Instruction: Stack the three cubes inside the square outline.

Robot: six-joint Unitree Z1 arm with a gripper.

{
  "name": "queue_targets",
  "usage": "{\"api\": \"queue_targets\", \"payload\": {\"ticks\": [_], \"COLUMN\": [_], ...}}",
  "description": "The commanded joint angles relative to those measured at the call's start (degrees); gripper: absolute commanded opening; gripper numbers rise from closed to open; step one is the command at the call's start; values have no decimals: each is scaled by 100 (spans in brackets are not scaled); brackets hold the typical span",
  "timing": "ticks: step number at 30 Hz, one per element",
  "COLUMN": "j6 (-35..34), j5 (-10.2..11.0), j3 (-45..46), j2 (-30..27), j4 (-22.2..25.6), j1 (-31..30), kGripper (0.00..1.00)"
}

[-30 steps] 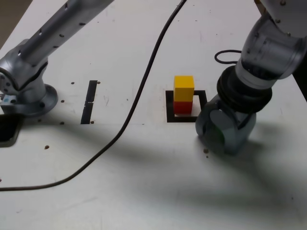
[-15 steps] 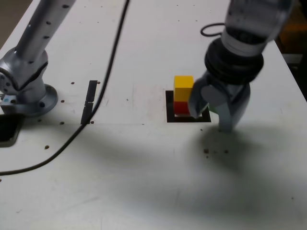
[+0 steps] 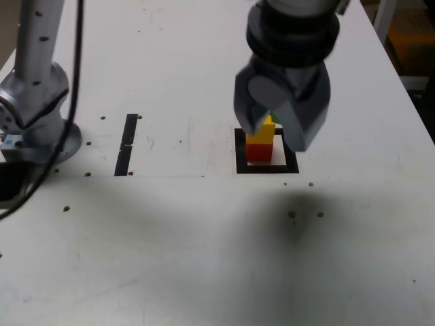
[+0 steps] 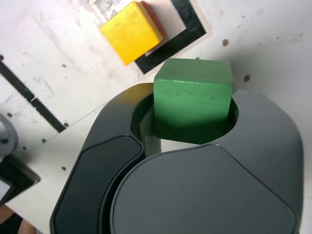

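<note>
In the exterior view a yellow cube (image 3: 261, 132) sits on a red cube (image 3: 257, 153) inside the black square outline (image 3: 266, 168). My gripper (image 3: 276, 126) hangs near this stack. It is shut on the green cube (image 4: 193, 96), which fills the jaws in the wrist view; only a green sliver (image 3: 273, 117) shows from outside. The wrist view also shows the yellow cube (image 4: 131, 31), a red cube edge (image 4: 153, 15) and the outline (image 4: 171, 43) beyond the green cube.
Two short black strips (image 3: 127, 143) lie on the white table at the exterior view's left of the outline. The arm's base (image 3: 37, 129) stands at the far left edge, with a black cable (image 3: 79, 27) hanging beside it. Small dark specks dot the table.
The gripper, carrying the green cube, has risen from the table at the outline's right and swung left until it hangs near the yellow and red stack. The cable swung left.
</note>
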Motion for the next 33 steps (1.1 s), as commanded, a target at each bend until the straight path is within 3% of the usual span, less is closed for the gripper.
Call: {"api": "queue_targets", "payload": {"ticks": [1,12,22,33], "j6": [-44,-367,-557,-979], "j5": [-15,-66,-359,-614], "j3": [5,77,604,660], "j2": [-120,-738,-706,-482], "j4": [42,401,407,465], "j1": [-28,276,1071,1182], "kGripper": [16,16,16,16]}}
